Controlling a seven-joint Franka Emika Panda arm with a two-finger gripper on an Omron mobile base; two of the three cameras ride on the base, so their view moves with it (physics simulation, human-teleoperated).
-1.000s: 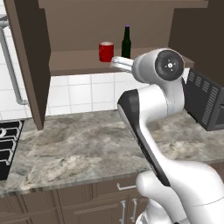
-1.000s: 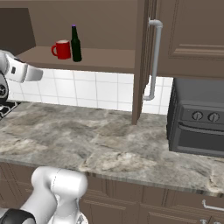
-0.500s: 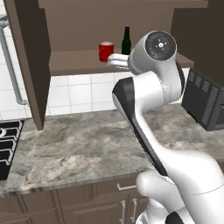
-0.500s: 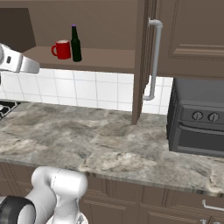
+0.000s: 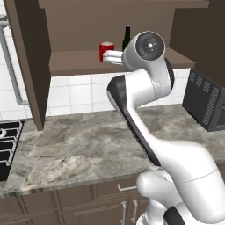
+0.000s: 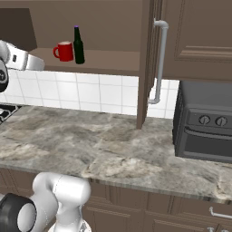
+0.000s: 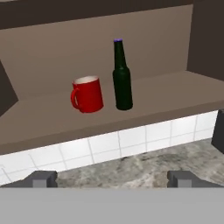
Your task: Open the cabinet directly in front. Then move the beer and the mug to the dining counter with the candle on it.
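Observation:
The cabinet (image 6: 147, 59) stands open, both doors swung wide, with a long silver bar handle (image 6: 159, 63) on the right door. On its shelf (image 7: 175, 96) a red mug (image 7: 88, 94) (image 5: 106, 49) (image 6: 64, 51) stands just left of the beer (image 7: 122, 76) (image 5: 127, 37) (image 6: 79, 45), a dark bottle with a purple cap. My gripper (image 7: 113, 179) is open and empty, held in front of the shelf and about level with it, facing both things from a short distance. The dining counter and the candle are out of view.
A veined stone counter (image 6: 90, 145) runs under the cabinet over brown drawers, with white tiles behind it. A black toaster oven (image 6: 204, 131) (image 5: 206, 105) stands on its right end. A stove burner (image 5: 6, 145) sits at the left.
The wrist and hand have risen and shifted slightly left toward the shelf. The jaws stay open; mug and beer have not moved.

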